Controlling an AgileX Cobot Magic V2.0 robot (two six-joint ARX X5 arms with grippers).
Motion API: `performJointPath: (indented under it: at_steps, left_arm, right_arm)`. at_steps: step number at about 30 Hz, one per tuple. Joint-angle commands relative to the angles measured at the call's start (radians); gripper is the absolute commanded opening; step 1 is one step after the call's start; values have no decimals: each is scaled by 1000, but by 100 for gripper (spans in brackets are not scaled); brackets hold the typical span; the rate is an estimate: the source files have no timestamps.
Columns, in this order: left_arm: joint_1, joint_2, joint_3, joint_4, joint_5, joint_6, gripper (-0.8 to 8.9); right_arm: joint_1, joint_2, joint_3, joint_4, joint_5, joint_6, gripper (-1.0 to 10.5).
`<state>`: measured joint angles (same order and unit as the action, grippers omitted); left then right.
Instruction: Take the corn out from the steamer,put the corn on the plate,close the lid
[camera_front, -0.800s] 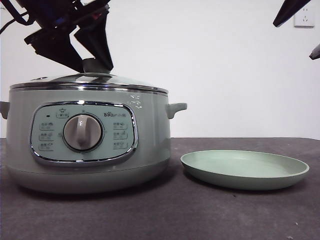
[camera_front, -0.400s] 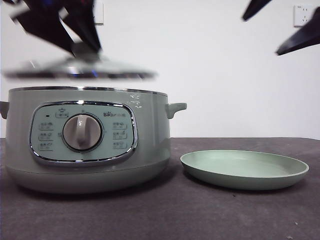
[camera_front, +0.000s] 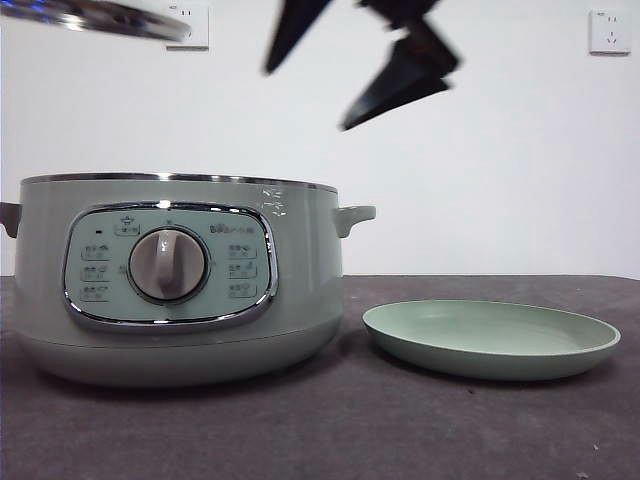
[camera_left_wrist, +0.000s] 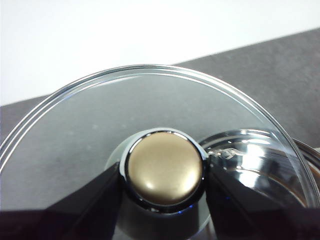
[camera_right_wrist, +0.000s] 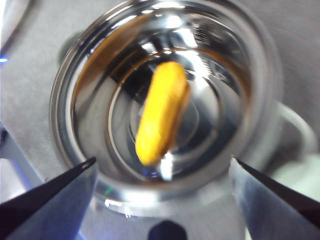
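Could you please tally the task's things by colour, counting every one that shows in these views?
Pale green: 2, the steamer and the plate.
Glass and chrome: 1, the lid.
Yellow-orange: 1, the corn.
Total: 4.

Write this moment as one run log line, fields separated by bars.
left end effector: holds lid high | right end effector: open over steamer | corn: inside | plate: empty

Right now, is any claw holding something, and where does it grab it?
The left claw holds the lid by its knob. The right claw is open and holds nothing.
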<state>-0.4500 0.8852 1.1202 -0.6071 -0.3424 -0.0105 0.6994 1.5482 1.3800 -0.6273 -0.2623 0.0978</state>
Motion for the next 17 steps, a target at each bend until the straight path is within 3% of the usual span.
performJointPath:
  at_steps: [1, 10, 17]
  left_arm:
    - [0, -45, 14, 26, -63, 12, -9]
    - [0, -144, 14, 1, -145, 17, -9]
    - [0, -159, 14, -18, -162, 39, -9]
  right_arm:
    - [31, 108, 98, -27, 15, -26, 429]
    - [111, 411, 415, -153, 93, -68, 401]
    - [154, 543, 501, -178, 194, -92, 400]
